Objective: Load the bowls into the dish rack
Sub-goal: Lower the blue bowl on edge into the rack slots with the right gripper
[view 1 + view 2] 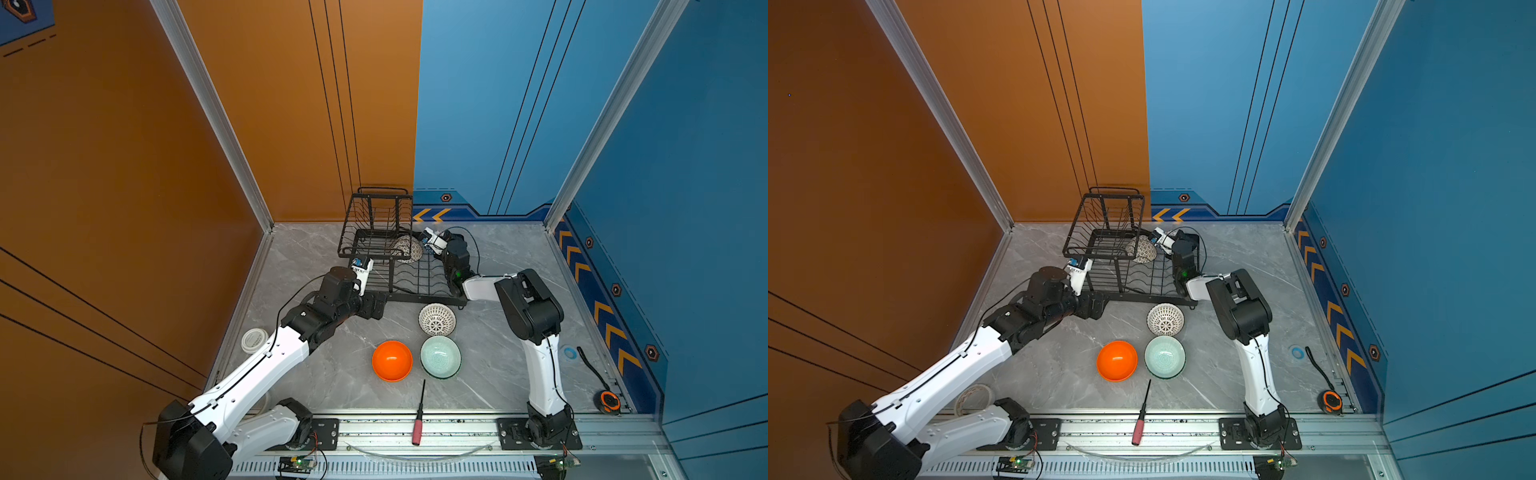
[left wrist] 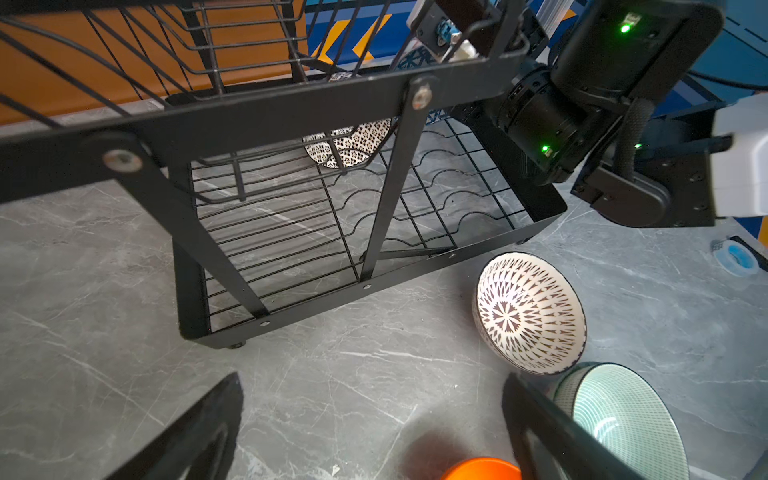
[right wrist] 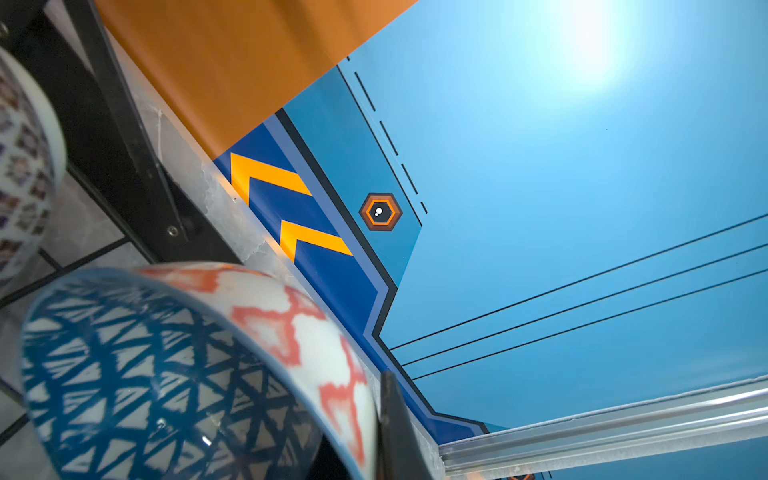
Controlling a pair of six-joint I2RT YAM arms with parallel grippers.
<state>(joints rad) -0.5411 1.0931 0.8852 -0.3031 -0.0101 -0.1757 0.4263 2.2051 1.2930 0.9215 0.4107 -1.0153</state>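
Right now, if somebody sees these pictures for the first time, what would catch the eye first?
The plain orange bowl stands out most, bright on the grey table, beside the mint green bowl, with the white lattice bowl just behind them. Further back stands the black dish rack, with one patterned bowl tilted on edge inside. At the rack's back right corner the right gripper is shut on the blue-white bowl.

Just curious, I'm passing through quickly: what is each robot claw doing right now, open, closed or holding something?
Left gripper: open, holding nothing.
Right gripper: shut on the blue-white triangle-patterned bowl.
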